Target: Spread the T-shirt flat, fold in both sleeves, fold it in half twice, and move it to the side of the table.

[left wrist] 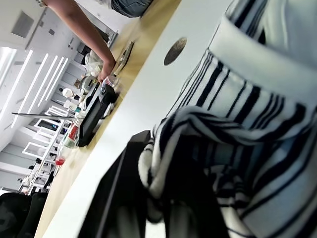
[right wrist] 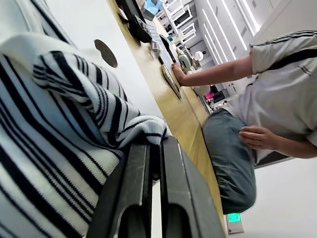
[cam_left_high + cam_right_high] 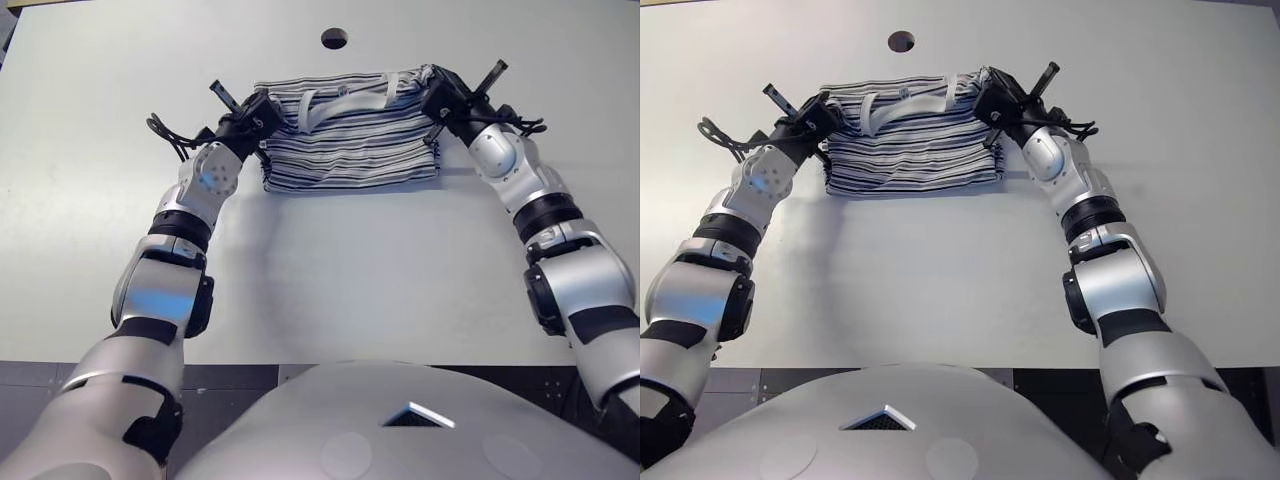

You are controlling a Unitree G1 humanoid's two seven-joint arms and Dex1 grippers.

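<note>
The black-and-white striped fabric T-shirt (image 3: 350, 145) is laid, folded, on the far middle part of the flat white table (image 3: 330, 270); the small round dark hole (image 3: 334, 39) in the tabletop is found just behind it, apart from the cloth; the black two-finger left gripper (image 3: 266, 112) is closed on the shirt's far left corner; the black two-finger right gripper (image 3: 432, 90) is clamped on its far right corner.

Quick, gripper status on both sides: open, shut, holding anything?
Left gripper: closed, holding the T-shirt at its left side.
Right gripper: closed, holding the T-shirt at its right side.
</note>
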